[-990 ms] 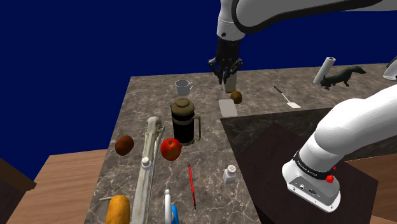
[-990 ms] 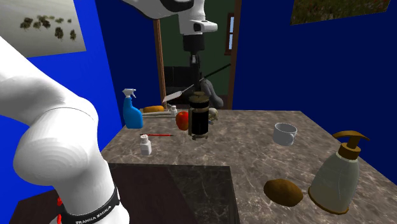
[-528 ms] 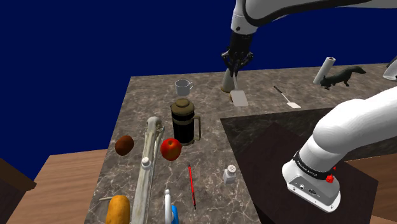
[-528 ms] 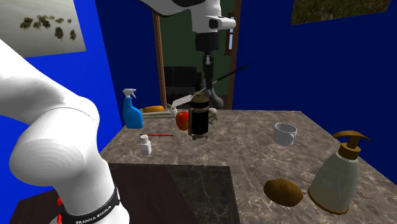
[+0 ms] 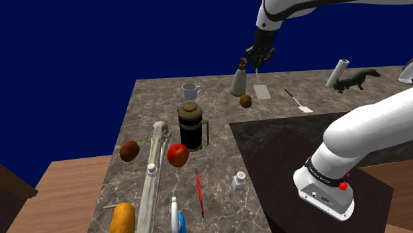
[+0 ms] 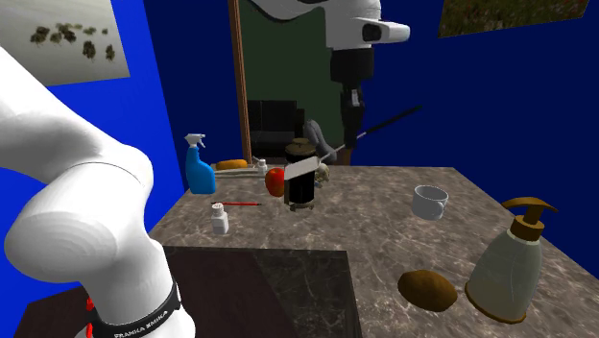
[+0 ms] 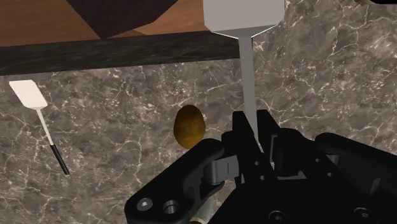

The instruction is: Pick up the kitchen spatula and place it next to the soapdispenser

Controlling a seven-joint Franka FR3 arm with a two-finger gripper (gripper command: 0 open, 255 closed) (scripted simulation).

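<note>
**Hand.** My all-black two-finger gripper is clenched on the thin shaft of the kitchen spatula. In the wrist view both fingers press against it. In the shoulder view the gripper hangs above and to the right of the soap dispenser's pump.

**Item 1.** Kitchen spatula: pale flat rectangular blade, slim grey shaft, dark handle. I hold it in the air over the dark veined marble counter. In the shoulder view its blade hangs just to the right of the soap dispenser, apart from it. In the second exterior view the spatula is tilted, handle end high.

**Item 2.** Soap dispenser: beige bottle with a brown pump, upright on the counter.

**Item 3.** Brown egg-shaped fruit: on the counter just beside the soap dispenser's base.

**Item 4.** Second spatula: white blade, thin shaft, black grip. It lies flat on the counter, well to the shoulder view's right of the soap dispenser.

**Item 5.** White mug: near the soap dispenser, on its left in the shoulder view.

**Item 6.** Dark glass French press: farther from the soap dispenser than the mug, toward the shoulder view's lower left.
</note>
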